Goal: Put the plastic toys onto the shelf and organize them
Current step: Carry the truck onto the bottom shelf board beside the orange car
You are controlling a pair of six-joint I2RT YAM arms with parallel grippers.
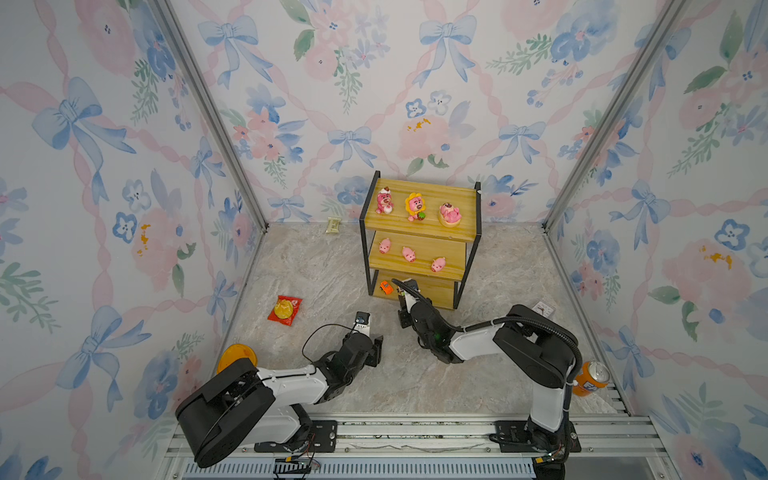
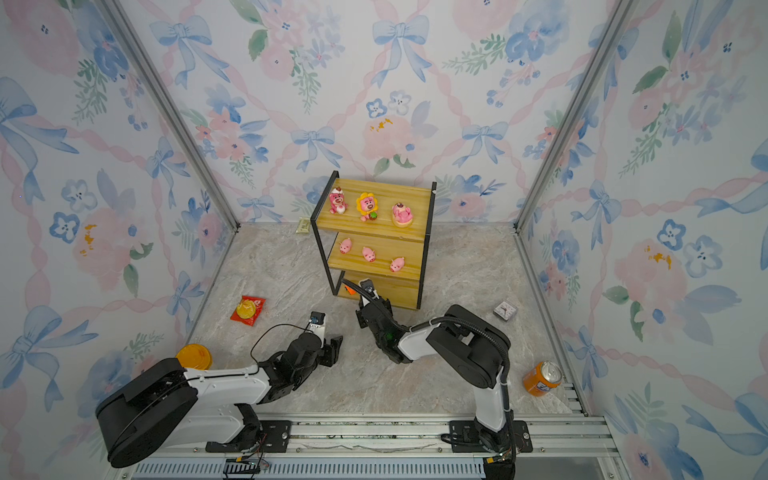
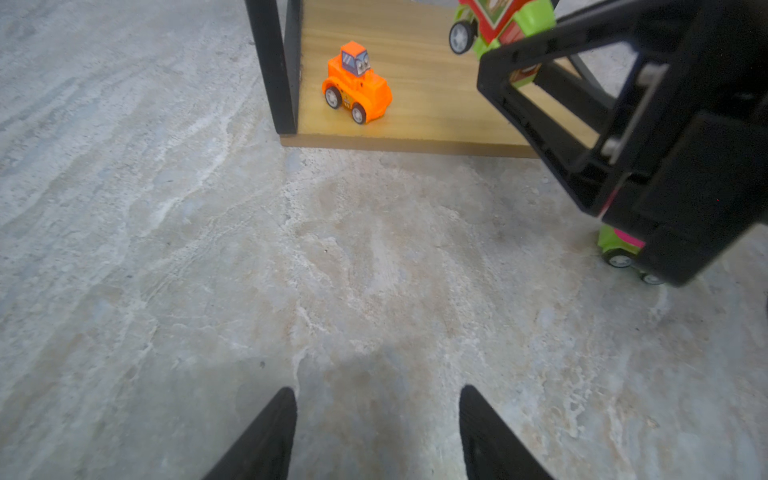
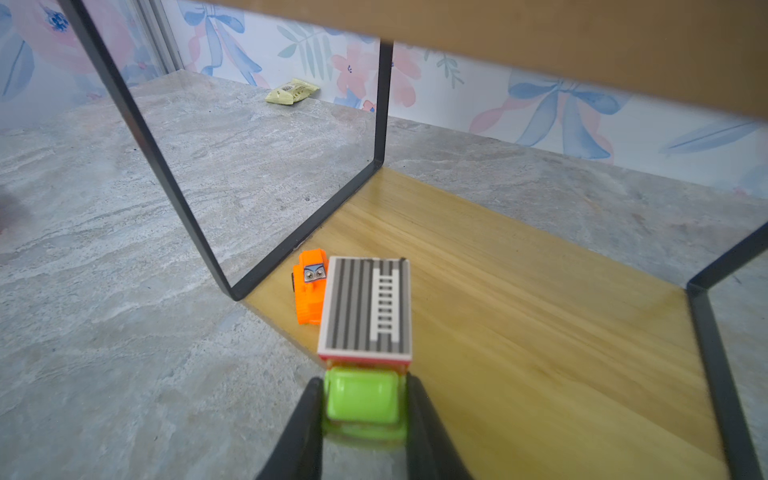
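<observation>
Your green truck (image 4: 365, 307) is pinched by its cab in the right gripper (image 4: 363, 399), jaws closed on it, over the front edge of the bottom board of the shelf (image 1: 457, 199). Just at its 9 o'clock the orange car (image 4: 309, 291) stands on that board by the corner post. Three pigs (image 1: 409, 254) line the middle board, three bears (image 1: 411, 206) the top. A pink-and-green car (image 3: 619, 249) sits on the floor (image 3: 291, 249), half hidden behind that gripper. At the shelf's 7 o'clock your left gripper (image 3: 378, 415) hangs empty, fingers apart.
</observation>
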